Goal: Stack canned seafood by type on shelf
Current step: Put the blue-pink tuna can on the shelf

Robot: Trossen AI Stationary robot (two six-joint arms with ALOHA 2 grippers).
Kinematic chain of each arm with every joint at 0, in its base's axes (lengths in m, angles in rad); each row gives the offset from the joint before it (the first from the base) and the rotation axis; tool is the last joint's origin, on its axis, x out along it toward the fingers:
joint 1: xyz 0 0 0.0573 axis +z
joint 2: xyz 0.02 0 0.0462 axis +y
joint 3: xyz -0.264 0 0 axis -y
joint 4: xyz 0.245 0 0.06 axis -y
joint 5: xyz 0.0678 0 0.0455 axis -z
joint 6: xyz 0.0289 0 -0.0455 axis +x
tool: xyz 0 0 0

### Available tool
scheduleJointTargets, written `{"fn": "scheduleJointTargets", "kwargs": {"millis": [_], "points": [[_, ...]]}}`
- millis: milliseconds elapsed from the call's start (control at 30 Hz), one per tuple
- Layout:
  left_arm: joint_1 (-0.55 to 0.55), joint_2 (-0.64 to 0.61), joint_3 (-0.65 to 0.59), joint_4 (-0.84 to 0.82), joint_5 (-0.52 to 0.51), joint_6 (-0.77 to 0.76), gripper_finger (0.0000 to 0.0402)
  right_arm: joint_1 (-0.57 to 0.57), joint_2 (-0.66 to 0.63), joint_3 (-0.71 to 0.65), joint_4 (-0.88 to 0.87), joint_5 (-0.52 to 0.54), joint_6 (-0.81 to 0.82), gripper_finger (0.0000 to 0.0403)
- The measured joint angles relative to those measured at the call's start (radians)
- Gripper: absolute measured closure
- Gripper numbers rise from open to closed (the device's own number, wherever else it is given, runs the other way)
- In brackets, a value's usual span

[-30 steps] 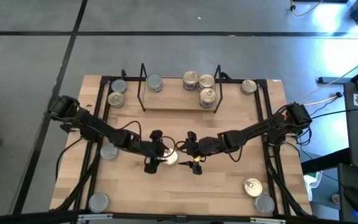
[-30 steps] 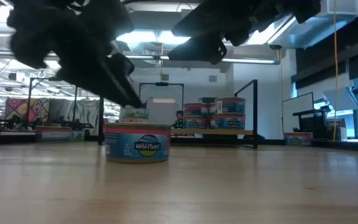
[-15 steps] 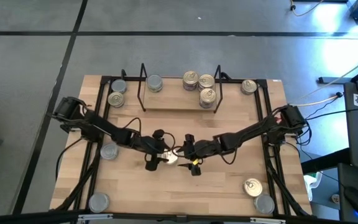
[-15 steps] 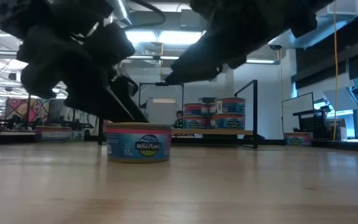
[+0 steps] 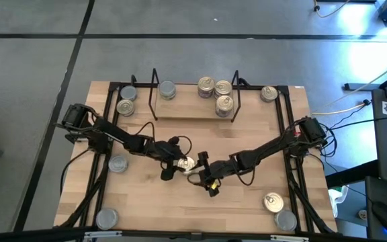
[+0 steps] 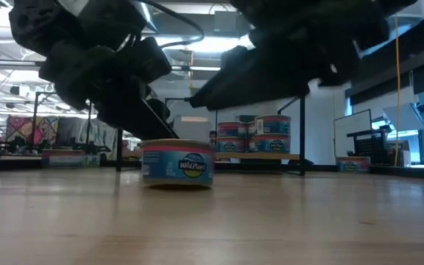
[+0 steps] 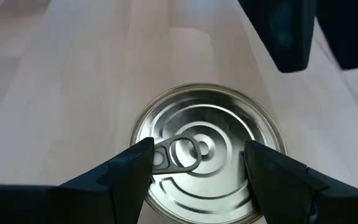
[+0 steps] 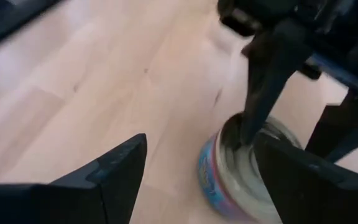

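Spanning the whole scene, the light wood table (image 5: 240,134) carries everything else, with black rails along its sides. At its far edge stands the shelf (image 5: 193,101), a low black wire rack on a wood base; in the low view it shows in the distance (image 6: 271,156) with tins stacked two high at its right part. From above, three gold-lidded tins (image 5: 215,91) sit grouped toward the right end of the shelf and one grey-lidded tin (image 5: 167,89) sits toward its left end.

Both arms reach in to the middle of the table. The left gripper (image 5: 177,163) hangs over a single tin (image 5: 188,163) that stands on the wood, well apart from the shelf; the left wrist view shows its fingers (image 7: 126,171) spread apart, one on each side of the pull-tab lid (image 7: 207,146), their tips pushing against it. The right gripper (image 5: 205,176) sits just near and right of that same tin, its fingers spread as well and holding nothing; its wrist view shows the tin (image 8: 241,171) ahead with a left finger at the rim.

Loose tins lie around the edges: two at the far left (image 5: 126,101), one at the far right (image 5: 269,93), one by the left rail (image 5: 118,163), one in the near left corner (image 5: 106,218), and two in the near right corner (image 5: 279,210).
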Motion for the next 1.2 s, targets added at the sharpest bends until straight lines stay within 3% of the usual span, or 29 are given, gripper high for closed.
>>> {"fn": "scheduleJointTargets", "kwargs": {"millis": [200,567,900,1200], "points": [[0.027,0.0,-0.001,-0.002,0.002,-0.063,0.0149,0.045,0.031,0.0,-0.02,0.214,-0.083,0.0109],[0.041,0.002,-0.002,0.005,-0.001,-0.148,0.0149,0.051,0.091,0.0,-0.046,0.457,-0.194,0.0109],[0.055,0.003,-0.004,0.016,-0.002,-0.177,0.0149,0.048,0.147,0.012,-0.049,0.467,-0.335,0.0109],[0.061,0.004,-0.004,0.023,0.011,-0.188,0.0149,0.005,0.249,0.154,-0.152,0.501,-0.423,0.0109]]}}
